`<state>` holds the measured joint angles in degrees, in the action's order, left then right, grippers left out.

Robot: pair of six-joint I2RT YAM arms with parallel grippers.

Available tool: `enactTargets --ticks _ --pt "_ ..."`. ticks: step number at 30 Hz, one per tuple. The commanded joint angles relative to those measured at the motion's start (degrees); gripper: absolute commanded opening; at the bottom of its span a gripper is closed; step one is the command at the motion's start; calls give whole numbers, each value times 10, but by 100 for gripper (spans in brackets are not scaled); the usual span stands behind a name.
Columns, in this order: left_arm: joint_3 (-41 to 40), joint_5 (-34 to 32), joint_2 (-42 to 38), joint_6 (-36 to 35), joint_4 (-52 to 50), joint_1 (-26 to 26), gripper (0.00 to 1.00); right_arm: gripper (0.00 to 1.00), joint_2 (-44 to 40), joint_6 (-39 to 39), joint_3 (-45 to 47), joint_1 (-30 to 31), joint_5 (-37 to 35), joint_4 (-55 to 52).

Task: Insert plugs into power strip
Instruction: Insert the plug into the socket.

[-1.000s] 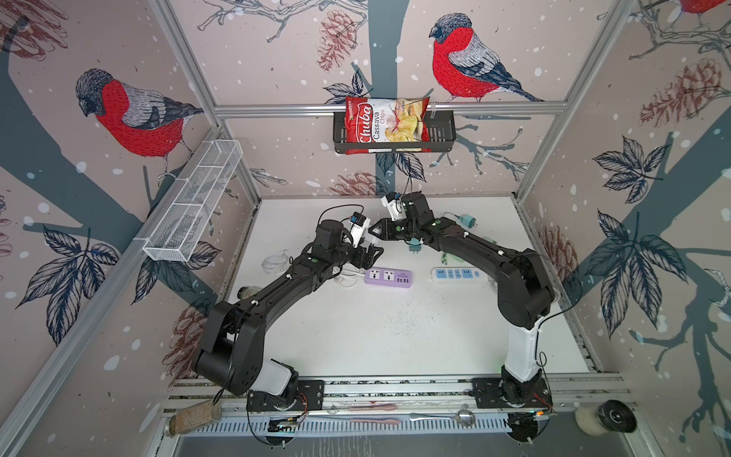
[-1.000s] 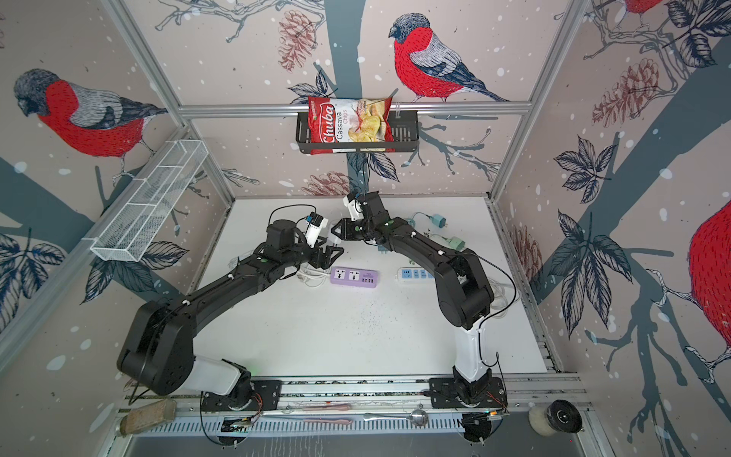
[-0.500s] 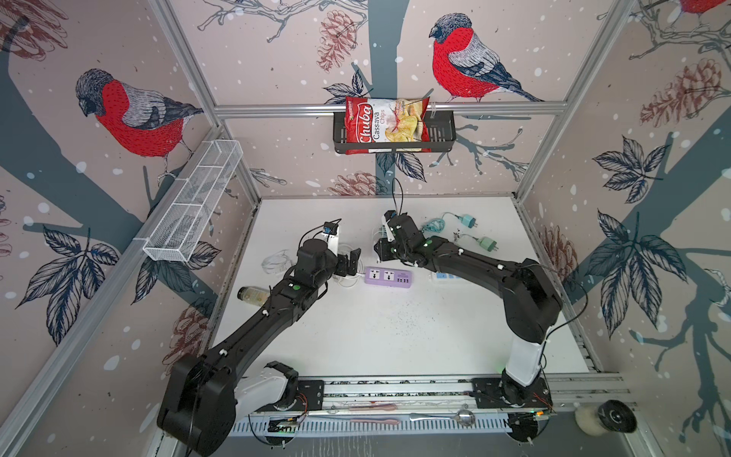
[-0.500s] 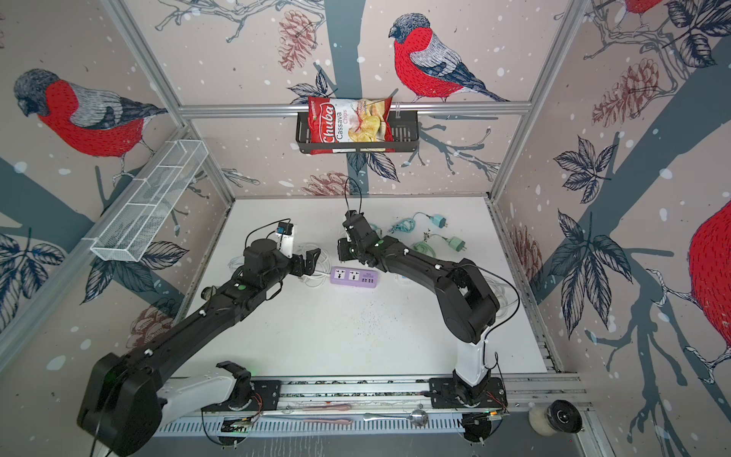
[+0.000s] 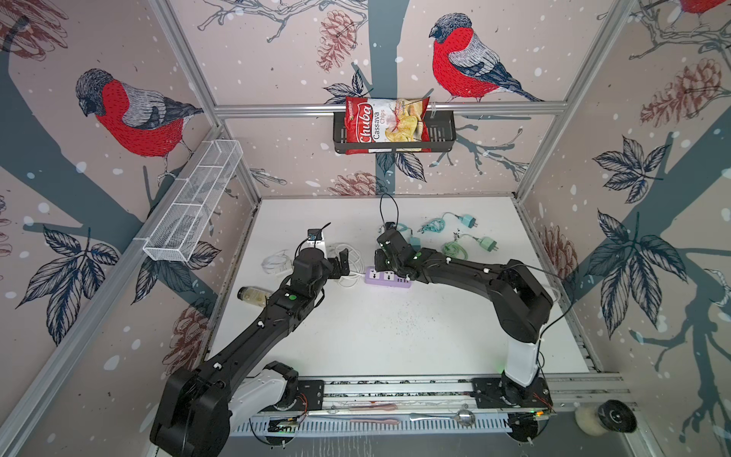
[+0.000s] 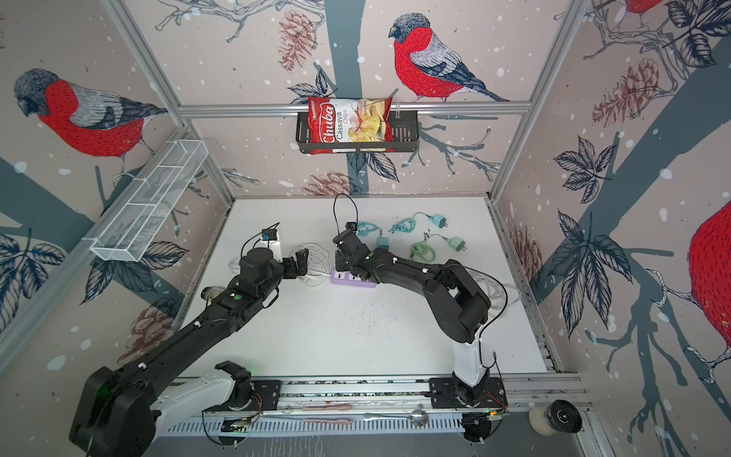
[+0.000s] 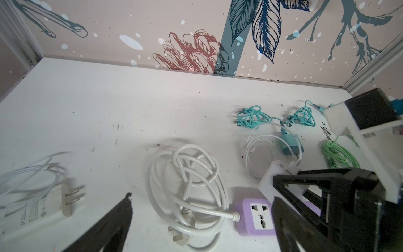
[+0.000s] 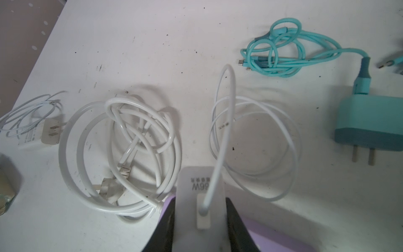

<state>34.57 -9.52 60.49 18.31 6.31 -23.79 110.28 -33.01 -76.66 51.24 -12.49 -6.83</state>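
The purple power strip [image 5: 389, 279] [image 6: 356, 281] lies mid-table. My right gripper [image 8: 200, 199] [image 5: 381, 263] is shut on a white plug [image 8: 199, 185] [image 7: 271, 176] right above the strip [image 8: 283, 237]; its prongs are hidden. My left gripper [image 7: 201, 198] [image 5: 342, 263] stands open just left of the strip [image 7: 255, 218], over the long white cord [image 7: 187, 185], holding nothing. Another white plug [image 7: 32, 209] [image 8: 41, 133] lies further left. Two teal plugs [image 5: 468, 219] [image 8: 368, 124] and a mint green plug [image 5: 488, 243] lie at the back right.
A small bottle [image 5: 253, 296] lies by the left wall. A wire basket [image 5: 194, 205] hangs on the left wall, and a black basket with a chips bag [image 5: 385, 124] on the back wall. A spoon [image 5: 455, 416] lies on the front rail.
The two grippers were raised close together; my left gripper has opened wide and drawn back left. My right gripper has come down with the white plug over the purple strip.
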Motion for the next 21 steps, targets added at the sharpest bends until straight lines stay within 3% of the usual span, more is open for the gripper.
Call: enactTargets --ticks 1,7,21 --pt "-11 -5 -10 28 25 1 98 0 9 -17 -8 11 -53 22" --pt "-24 -40 -17 55 13 1 98 0 42 -24 -40 34 -113 14" --pt "-59 -46 -53 72 10 1 98 0 59 -56 -20 63 -219 23"
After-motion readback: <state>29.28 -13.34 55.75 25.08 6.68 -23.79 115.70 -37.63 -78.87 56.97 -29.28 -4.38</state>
